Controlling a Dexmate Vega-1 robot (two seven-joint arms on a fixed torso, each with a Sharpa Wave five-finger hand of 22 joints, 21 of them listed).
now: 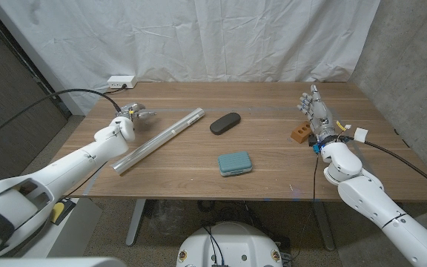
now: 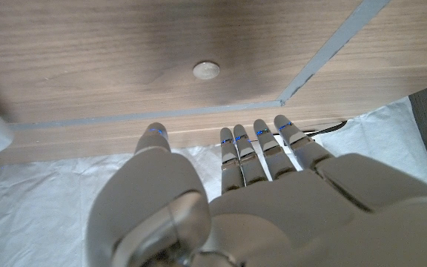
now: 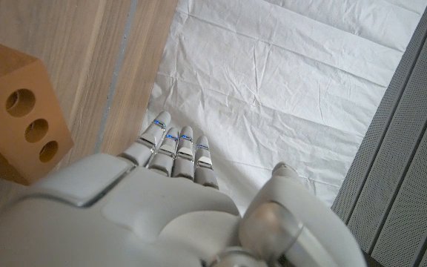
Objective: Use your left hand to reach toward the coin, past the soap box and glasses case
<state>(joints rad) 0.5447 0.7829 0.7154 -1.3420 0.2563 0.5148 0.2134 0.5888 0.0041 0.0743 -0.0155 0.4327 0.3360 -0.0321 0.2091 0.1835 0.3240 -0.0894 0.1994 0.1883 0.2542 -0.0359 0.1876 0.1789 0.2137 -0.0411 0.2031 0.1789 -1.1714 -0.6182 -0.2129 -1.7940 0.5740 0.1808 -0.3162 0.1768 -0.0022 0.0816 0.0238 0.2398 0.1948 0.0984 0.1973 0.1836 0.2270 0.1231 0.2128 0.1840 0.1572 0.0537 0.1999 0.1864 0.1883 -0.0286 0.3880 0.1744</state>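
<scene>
Left hand (image 1: 133,113) held empty, fingers apart, near the wooden table's (image 1: 273,148) far left edge; small round silver coin (image 2: 205,70) seen just beyond fingertips (image 2: 156,132). Right hand (image 1: 316,111) empty, fingers extended, beside orange holed block (image 1: 300,134).

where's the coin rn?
Left wrist view: the coin lies on bare wood just beyond the left hand fingertips, beside the metal bar.

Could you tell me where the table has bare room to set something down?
Bare wood runs between the glasses case and the wooden block, and along the near edge before the soap box. It is tighter on the left, around the metal bar and left hand.
</scene>
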